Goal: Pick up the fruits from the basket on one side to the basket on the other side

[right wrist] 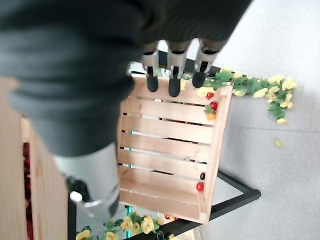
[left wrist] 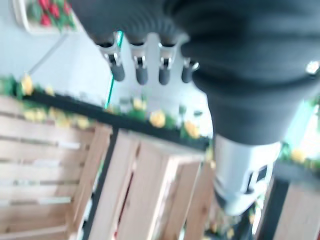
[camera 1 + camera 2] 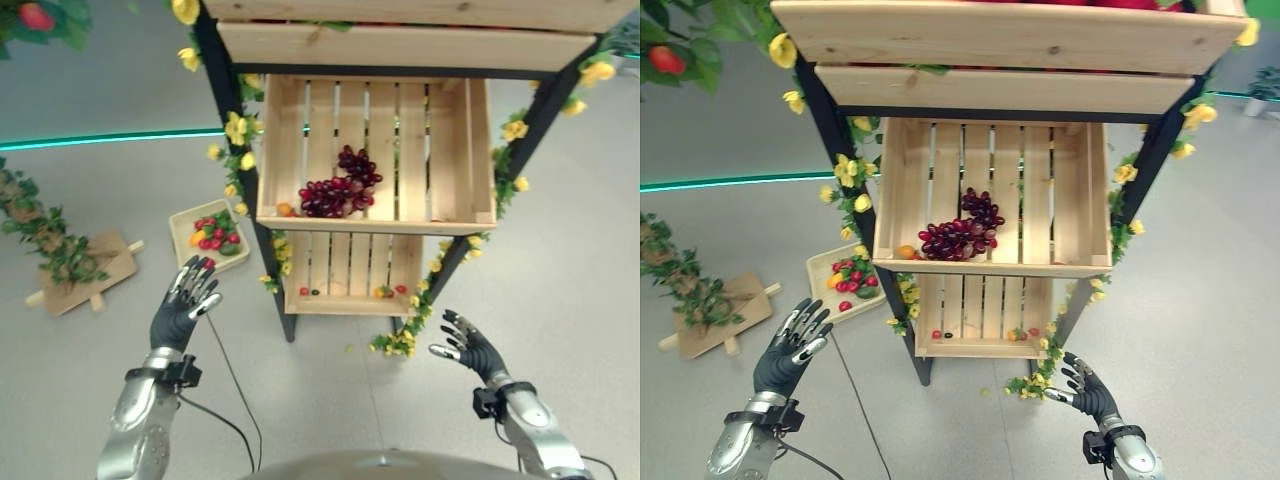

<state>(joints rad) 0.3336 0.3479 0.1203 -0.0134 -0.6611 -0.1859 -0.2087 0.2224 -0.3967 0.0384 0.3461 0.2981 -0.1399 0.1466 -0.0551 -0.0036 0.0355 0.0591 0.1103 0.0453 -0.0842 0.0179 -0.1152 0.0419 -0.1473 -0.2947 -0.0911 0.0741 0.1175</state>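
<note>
1. On the middle shelf of the wooden rack, a bunch of dark red grapes [image 3: 340, 186] lies in the slatted wooden crate [image 3: 470, 150], toward its front left, with a small orange fruit [image 3: 285, 209] just beside it at the front edge.
2. Below it, the lower crate [image 3: 405, 262] holds a few small red fruits [image 3: 304, 291] and other small pieces scattered along its front board.
3. Left of the rack, a shallow basket [image 3: 186, 220] sits on the grey floor [image 3: 560, 250], filled with red fruits [image 3: 212, 236] and some green ones.
4. The left robot hand [image 3: 183, 308] hangs over the floor just in front of that basket, fingers straight and spread, holding nothing; one small red fruit [image 3: 210, 263] lies inside the basket close to its fingertips.
5. The right robot hand [image 3: 464, 343] hovers over the floor at the rack's front right leg, fingers spread apart and empty, near a trailing garland of yellow flowers [image 3: 398, 341].
6. Black posts [image 3: 226, 110] frame the rack, wound with yellow flowers and green leaves.
7. Farther left, a small wooden board [image 3: 100, 270] lies on the floor under a leafy vine [image 3: 50, 240].
</note>
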